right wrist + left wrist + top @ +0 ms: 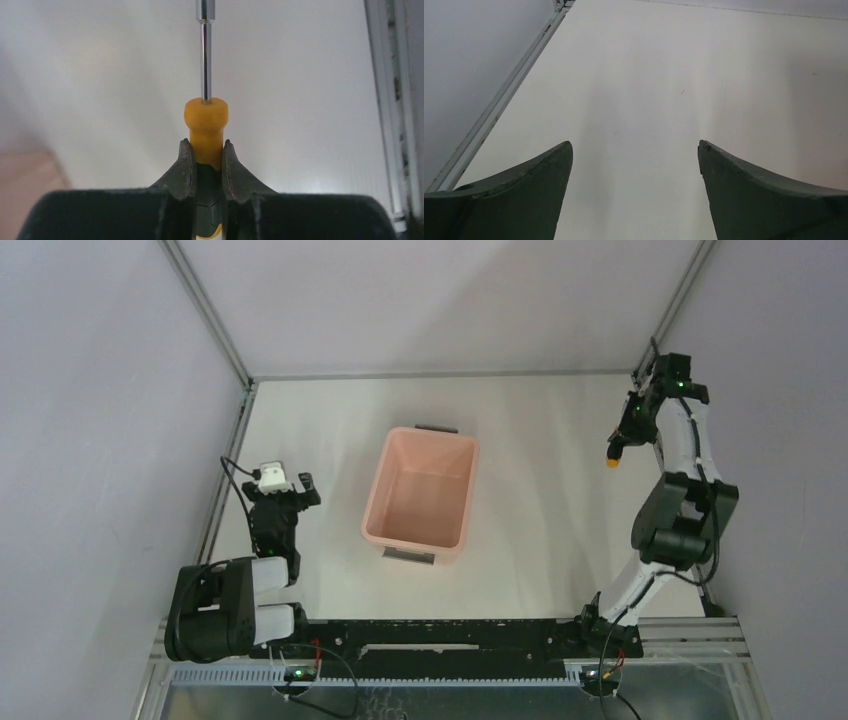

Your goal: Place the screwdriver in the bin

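White tabletop [540, 500] fills a walled cell, with grey panels on three sides and aluminium rails [228, 465] along its edges. Over it, the right gripper [206, 152] is clamped on the screwdriver [206, 122]. Both fingers press the handle just below its orange-yellow collar (the black part of the grip sits between the pads), and the thin silver shaft runs straight out ahead of the fingertips. From above, gripper and tool sit near the table's far right corner, close to the right wall and well apart from the bin [425, 500]. I cannot tell whether the tool touches the surface. The pale pink, open-topped bin stands mid-table with a dark handle at each short end, and white surface shows on all sides of it, widest toward the right arm. The left gripper [635, 145] hangs over the table's left side near the rail, jaws wide apart with nothing between them.
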Motion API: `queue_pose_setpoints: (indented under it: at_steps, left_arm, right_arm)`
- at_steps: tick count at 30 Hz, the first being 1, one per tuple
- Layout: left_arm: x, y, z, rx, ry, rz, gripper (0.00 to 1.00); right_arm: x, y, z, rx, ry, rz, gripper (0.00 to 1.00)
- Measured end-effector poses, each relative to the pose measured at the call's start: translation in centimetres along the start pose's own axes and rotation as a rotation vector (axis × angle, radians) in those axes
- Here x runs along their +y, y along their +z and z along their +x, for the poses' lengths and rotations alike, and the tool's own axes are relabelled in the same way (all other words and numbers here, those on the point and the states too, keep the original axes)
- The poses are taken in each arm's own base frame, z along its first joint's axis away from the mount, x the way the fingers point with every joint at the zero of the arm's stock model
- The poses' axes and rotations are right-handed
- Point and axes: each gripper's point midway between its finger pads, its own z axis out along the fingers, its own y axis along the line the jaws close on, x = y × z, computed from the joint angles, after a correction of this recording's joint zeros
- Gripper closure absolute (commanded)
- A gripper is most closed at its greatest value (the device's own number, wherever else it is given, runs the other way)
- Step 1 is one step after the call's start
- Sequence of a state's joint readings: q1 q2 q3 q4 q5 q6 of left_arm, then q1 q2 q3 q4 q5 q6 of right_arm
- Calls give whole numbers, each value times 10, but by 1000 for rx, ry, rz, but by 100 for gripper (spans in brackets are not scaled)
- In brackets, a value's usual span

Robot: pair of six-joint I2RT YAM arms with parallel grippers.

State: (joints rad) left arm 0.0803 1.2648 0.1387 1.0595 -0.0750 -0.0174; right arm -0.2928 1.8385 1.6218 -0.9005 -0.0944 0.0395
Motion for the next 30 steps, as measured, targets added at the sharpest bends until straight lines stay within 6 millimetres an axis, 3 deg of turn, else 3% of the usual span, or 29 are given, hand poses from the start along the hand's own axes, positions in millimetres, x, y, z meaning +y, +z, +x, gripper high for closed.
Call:
queue_pose_setpoints:
  at_steps: [4,7,12,16,19,24,30]
  left_arm:
    - [0,0,0,0,0,0,0]
    - [0,0,0,0,0,0,0]
    - [0,0,0,0,0,0,0]
    - [0,0,0,0,0,0,0]
    - [0,0,0,0,0,0,0]
    - [0,0,0,0,0,0,0]
    - [0,0,0,0,0,0,0]
  right_arm:
    - [31,-66,4,-73,71,-72,100]
    - [74,-103,18,-107,42,-135,100]
    - [198,-152,67,-80,-150,-338,100]
    - [279,-178,115,-33,-274,-461,95]
    - [319,-174,144,0,-301,-483,93]
    - [365,-132,185,37,-300,-449,92]
    - [376,-70,229,74,-294,-360,90]
